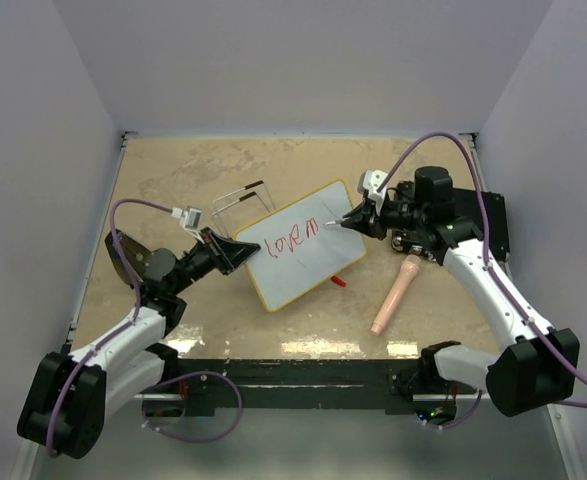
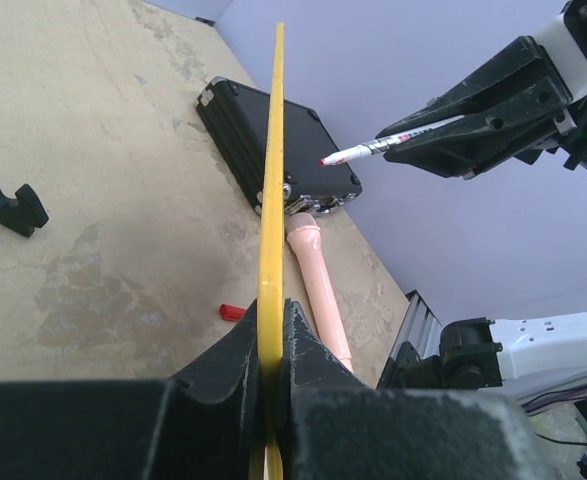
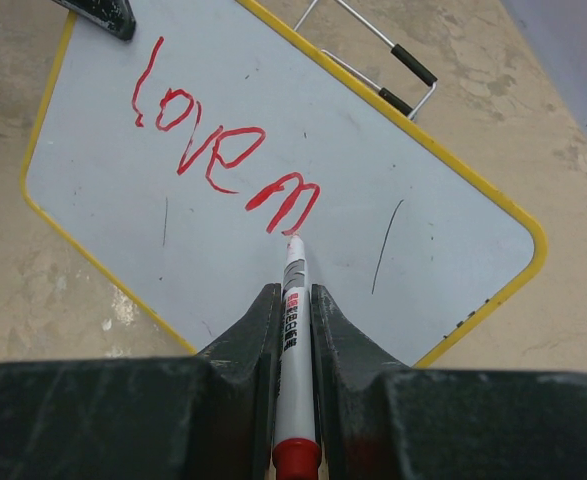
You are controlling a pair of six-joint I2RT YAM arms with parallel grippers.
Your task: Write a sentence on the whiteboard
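The whiteboard (image 1: 308,262) lies tilted at mid-table, its yellow rim seen edge-on in the left wrist view (image 2: 271,180). My left gripper (image 1: 235,251) (image 2: 271,322) is shut on the board's left edge. On the white face (image 3: 443,235) the sentence (image 1: 291,238) (image 3: 223,150) reads "love m" in red. My right gripper (image 1: 361,217) (image 3: 294,296) is shut on a white marker (image 3: 293,275) (image 2: 373,148) with a red end. The marker's tip is just off the board, near the last stroke of the "m".
A black case (image 1: 495,222) (image 2: 243,120) lies under the right arm at the table's right side. A pink handle-shaped object (image 1: 395,293) (image 2: 318,285) and a red cap (image 1: 339,282) (image 2: 231,311) lie by the board's near edge. A wire stand (image 1: 241,195) (image 3: 393,60) is behind it. A black bracket (image 2: 8,205) sits left.
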